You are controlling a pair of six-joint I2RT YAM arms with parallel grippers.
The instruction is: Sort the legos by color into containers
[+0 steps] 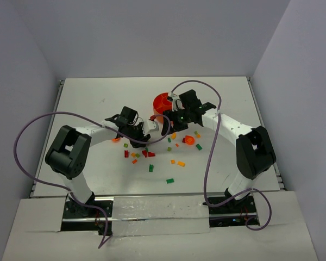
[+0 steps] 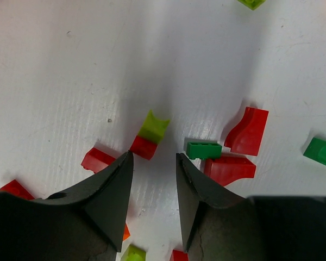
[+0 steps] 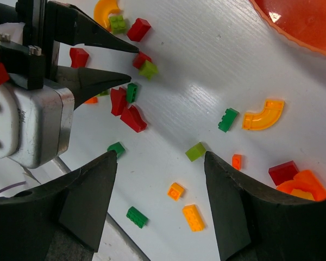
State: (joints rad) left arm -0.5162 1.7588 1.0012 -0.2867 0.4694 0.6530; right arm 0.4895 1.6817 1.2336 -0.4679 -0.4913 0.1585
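Legos (image 2: 247, 130) are scattered mid-worktop (image 1: 98, 98).
Left gripper (image 2: 154, 155) and right gripper (image 3: 160, 154) are held spread, nothing pinched.

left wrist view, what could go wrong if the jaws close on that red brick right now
1. The red brick seems to touch a lime piece, so the open left jaws might lift both colours together.
2. A green brick and a curved red piece lie right beside the other jaw tip and could get pinched or shoved.
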